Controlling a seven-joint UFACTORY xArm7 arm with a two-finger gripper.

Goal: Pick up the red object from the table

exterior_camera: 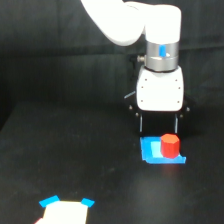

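The red object (170, 145), a small short red-orange cylinder, stands on the black table (75, 150) at the exterior view's right, on or against a flat bright blue piece (152, 152). My gripper (159, 131) hangs from the white arm just above and behind it. The two thin dark fingers (141, 125) stand apart and hold nothing. The fingertips end a little above the cylinder's top. The cylinder lies below the finger on the exterior view's right, not centred between the two.
A pale block with bright blue corners (65, 210) sits at the table's front edge, at the exterior view's lower left. A black curtain (50, 40) hangs behind the table.
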